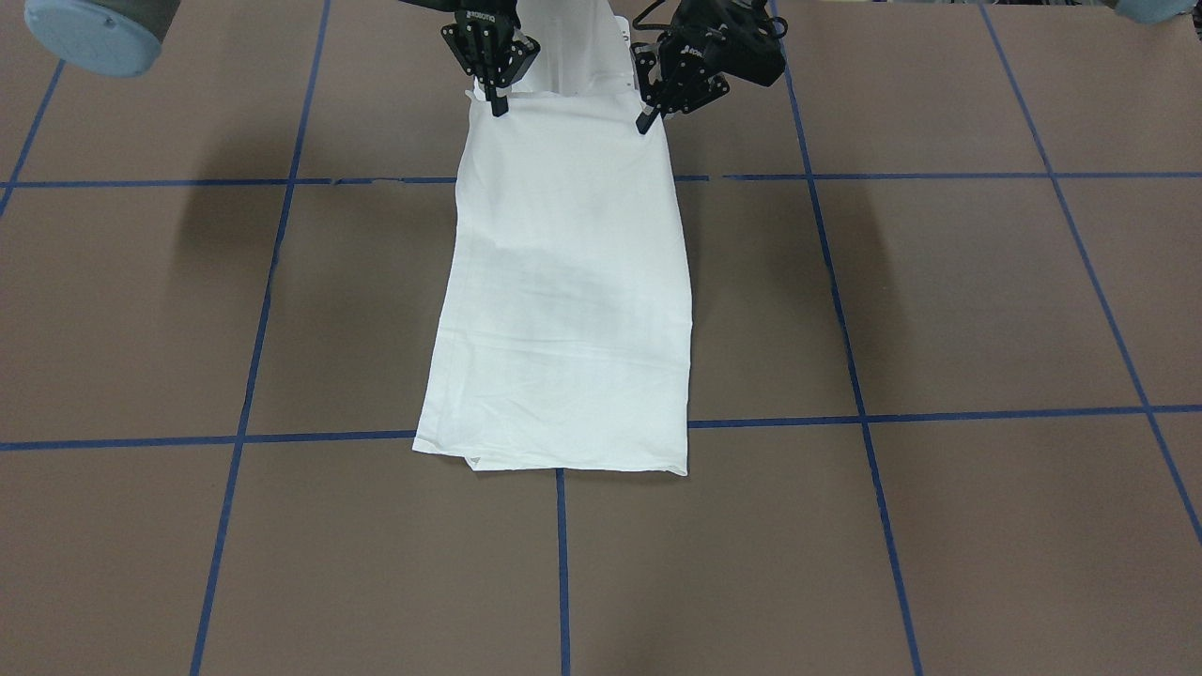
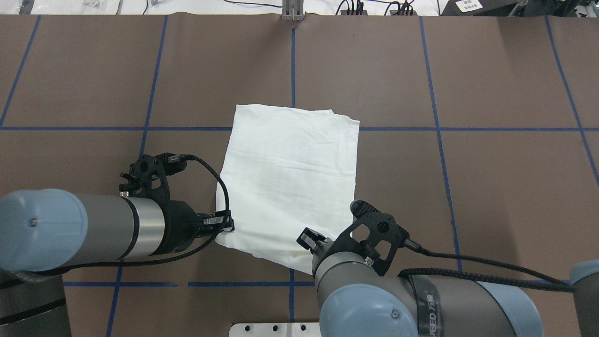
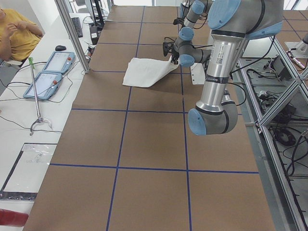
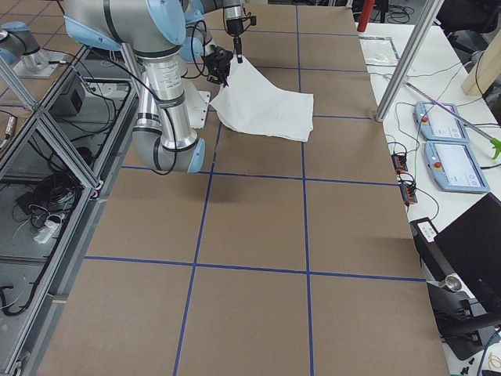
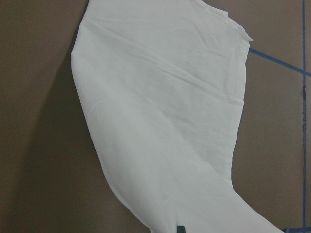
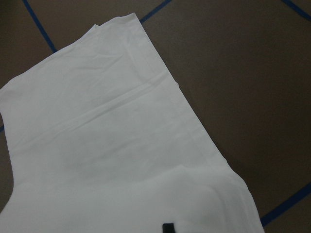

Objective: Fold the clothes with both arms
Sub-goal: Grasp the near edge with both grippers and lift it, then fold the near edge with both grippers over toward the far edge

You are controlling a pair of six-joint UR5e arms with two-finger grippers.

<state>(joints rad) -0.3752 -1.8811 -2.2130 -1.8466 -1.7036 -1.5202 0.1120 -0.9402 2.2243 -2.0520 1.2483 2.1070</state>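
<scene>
At the robot-side edge of the brown, blue-taped table, my left black two-finger gripper and right black two-finger gripper each pinch a raised corner of the white cloth T-shirt, whose rest lies flat. Its sides look folded in; I judge the lengthwise fold remains.

white T-shirt, brown table (blue grid)

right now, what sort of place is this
Probably a robotics lab: two arms hold a shirt by its edge on a tape-gridded table, with teach pendants on a side bench.
</scene>
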